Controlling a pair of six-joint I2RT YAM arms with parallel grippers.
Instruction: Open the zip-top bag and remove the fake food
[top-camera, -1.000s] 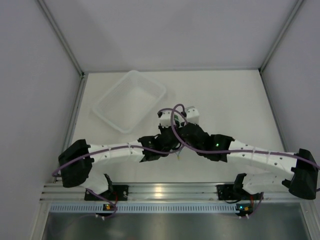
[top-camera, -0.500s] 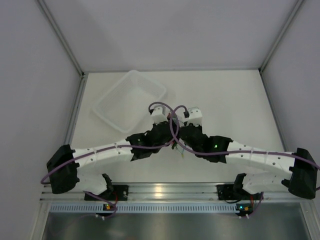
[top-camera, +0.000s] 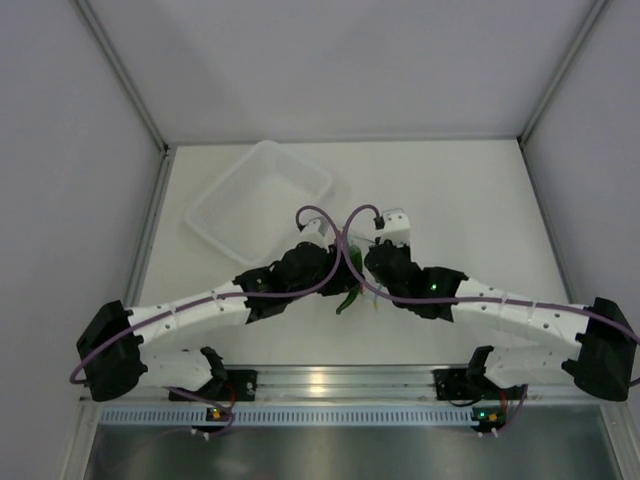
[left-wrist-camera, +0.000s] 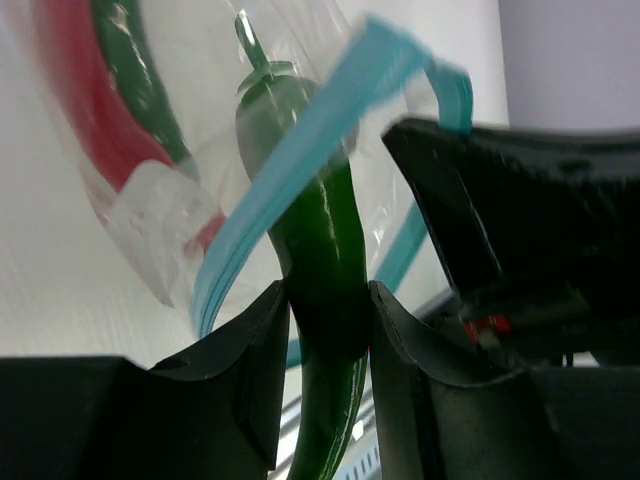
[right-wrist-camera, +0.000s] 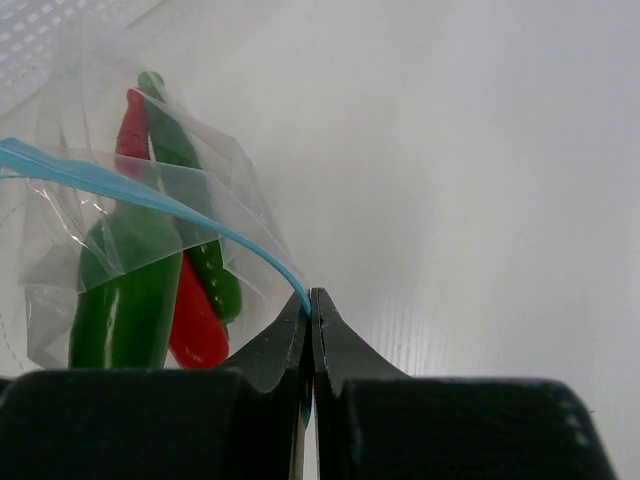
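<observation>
A clear plastic tub (top-camera: 258, 200) is sitting toward the far left corner of the table (top-camera: 470, 190), well apart from both grippers. The left arm is reaching in from the near left corner toward the middle of the table. Its left gripper (left-wrist-camera: 325, 300) is clamping a green pepper (left-wrist-camera: 330, 235) between its two fingers (left-wrist-camera: 250, 370). The pads are pressing on either side of the pepper's lower half, and the stem end is pointing away from the wrist. Whether any plastic film is lying between the pads and the pepper cannot be told.

The bag (left-wrist-camera: 150, 210) is hanging just beyond those fingers, between the two grippers and over the middle of the table, somewhat closer to its near edge. Its blue zip strip (left-wrist-camera: 300, 170) is running slantwise across the front of the gripped pepper. Inside the bag, a red pepper (left-wrist-camera: 80, 110) and a second green pepper (left-wrist-camera: 145, 95) are lying side by side, touching along their length, farther from the left gripper than the held one.

To the right, the right gripper (right-wrist-camera: 310, 300) is pinching one end of the zip strip with its fingers fully closed. The rest of the bag is spreading away to that gripper's left.
</observation>
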